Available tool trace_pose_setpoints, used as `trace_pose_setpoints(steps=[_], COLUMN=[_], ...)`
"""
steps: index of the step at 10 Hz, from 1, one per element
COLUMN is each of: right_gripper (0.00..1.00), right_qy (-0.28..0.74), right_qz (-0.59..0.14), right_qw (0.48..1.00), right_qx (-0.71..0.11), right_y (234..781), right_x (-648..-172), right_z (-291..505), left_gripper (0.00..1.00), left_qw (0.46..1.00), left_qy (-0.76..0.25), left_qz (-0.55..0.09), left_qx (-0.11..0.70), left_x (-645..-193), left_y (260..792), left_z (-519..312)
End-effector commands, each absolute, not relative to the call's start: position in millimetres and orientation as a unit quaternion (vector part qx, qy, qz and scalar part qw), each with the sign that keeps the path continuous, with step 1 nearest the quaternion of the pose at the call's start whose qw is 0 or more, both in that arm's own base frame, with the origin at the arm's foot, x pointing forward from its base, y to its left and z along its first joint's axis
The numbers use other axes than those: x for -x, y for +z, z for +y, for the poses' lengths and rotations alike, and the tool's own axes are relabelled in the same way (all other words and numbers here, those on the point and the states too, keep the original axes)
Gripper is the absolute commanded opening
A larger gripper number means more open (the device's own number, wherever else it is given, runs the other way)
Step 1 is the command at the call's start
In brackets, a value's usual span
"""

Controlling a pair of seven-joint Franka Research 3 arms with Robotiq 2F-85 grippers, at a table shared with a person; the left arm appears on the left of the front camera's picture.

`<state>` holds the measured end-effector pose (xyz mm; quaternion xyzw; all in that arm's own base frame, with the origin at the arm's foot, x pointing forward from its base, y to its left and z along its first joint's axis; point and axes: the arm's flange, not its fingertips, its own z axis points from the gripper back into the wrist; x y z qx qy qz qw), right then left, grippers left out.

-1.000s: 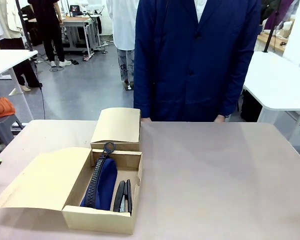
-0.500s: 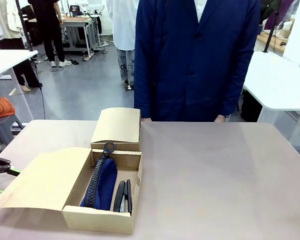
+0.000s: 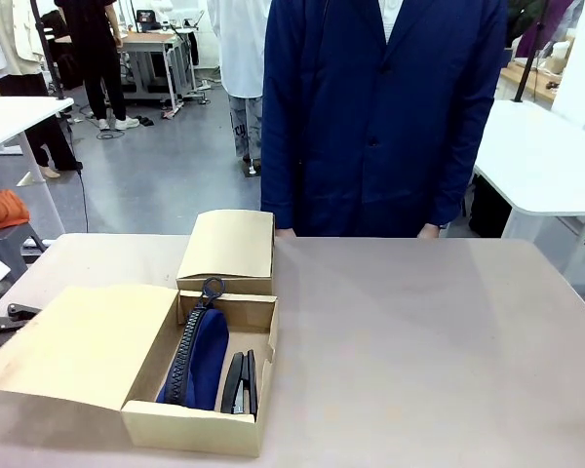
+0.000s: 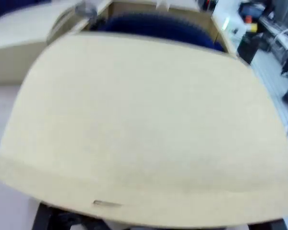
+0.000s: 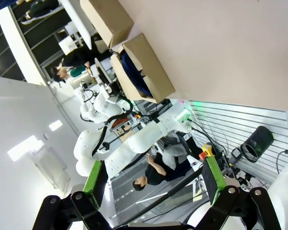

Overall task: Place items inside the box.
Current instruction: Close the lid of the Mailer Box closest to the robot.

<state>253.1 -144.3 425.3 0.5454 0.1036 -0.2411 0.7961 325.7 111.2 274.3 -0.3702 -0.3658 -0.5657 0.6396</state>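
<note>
The box point(image 3: 200, 414) is sitting open on the left part of the table point(image 3: 419, 341), its wide flap lid point(image 3: 83, 346) lying out toward the robot's left. Inside it, the navy zip pouch point(image 3: 200, 361) is lying lengthwise with the black stapler point(image 3: 240, 382) just beside it. The smaller cardboard box point(image 3: 227, 252) is standing closed, touching the far end. The left gripper point(image 3: 2, 327) is sitting at the lid's outer edge; its jaws are spread. The right gripper point(image 5: 153, 184) is hanging spread wide, holding nothing. A person in a dark blue coat point(image 3: 380, 107) is standing at the far side.
</note>
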Motion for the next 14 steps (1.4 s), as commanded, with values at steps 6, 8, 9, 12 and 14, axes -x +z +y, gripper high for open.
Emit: trace_pose_setpoints(steps=[6,8,9,12,14], right_gripper=[1.0,1.0,1.0,1.0,1.0], right_qy=[-0.234,-0.234,-0.234,-0.234,-0.234], right_qz=[0.098,0.098,0.098,0.098,0.098], right_qw=[0.796,0.796,0.796,0.796,0.796], right_qx=[-0.549,-0.549,-0.549,-0.549,-0.549], right_y=[428.0,428.0,428.0,428.0,428.0], right_x=[-250.9,-250.9,-250.9,-250.9,-250.9], right_z=[-145.6,-145.6,-145.6,-145.6,-145.6], left_gripper=[1.0,1.0,1.0,1.0,1.0], left_qw=[0.538,0.531,0.526,0.518,0.518], left_qy=[-0.549,-0.565,-0.586,-0.624,-0.649], left_qz=[-0.457,-0.457,-0.467,-0.434,-0.412], left_qx=[0.448,0.435,0.403,0.392,0.375], left_x=[-262.1,-245.4,-237.6,-206.3,-192.2], left_y=[360.7,357.4,349.7,318.4,297.7], left_z=[17.9,-56.0,-100.2,-157.0,-167.3])
